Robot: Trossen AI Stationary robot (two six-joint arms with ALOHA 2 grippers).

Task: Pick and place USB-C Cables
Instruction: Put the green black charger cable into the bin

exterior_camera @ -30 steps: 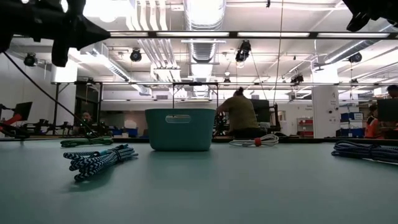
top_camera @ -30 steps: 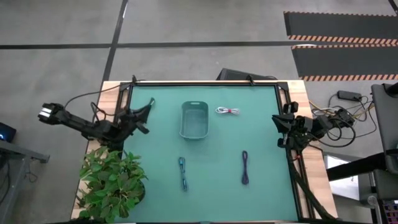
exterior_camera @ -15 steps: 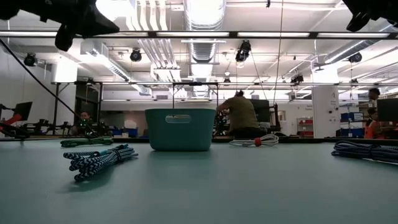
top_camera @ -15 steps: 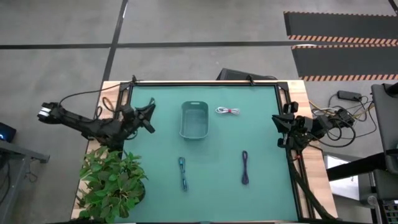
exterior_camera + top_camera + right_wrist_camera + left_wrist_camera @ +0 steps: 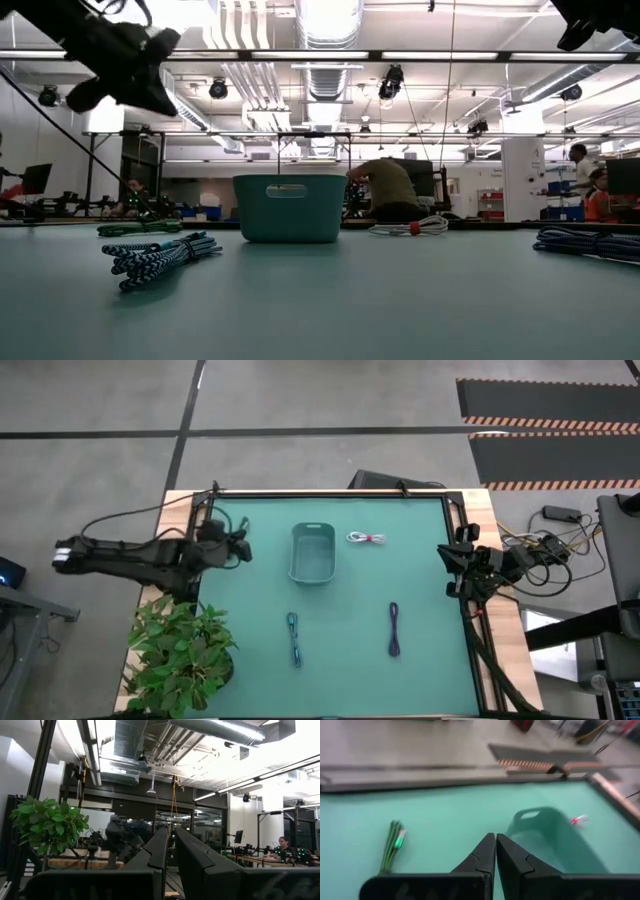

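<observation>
The left arm hides the green cable [image 5: 392,845] in the high view.

Looks like a big robotics lab or industrial workshop — open ceiling with exposed ducts [image 5: 320,40] and strip lights [image 5: 400,55], bare concrete floor [image 5: 100,420] with hazard-striped mats [image 5: 545,410]. Beyond the green table [image 5: 400,300] there's more benches with gear, monitors, and people working — one person [image 5: 385,190] bent over a station. A potted plant [image 5: 180,655] sits at the table's corner.
</observation>
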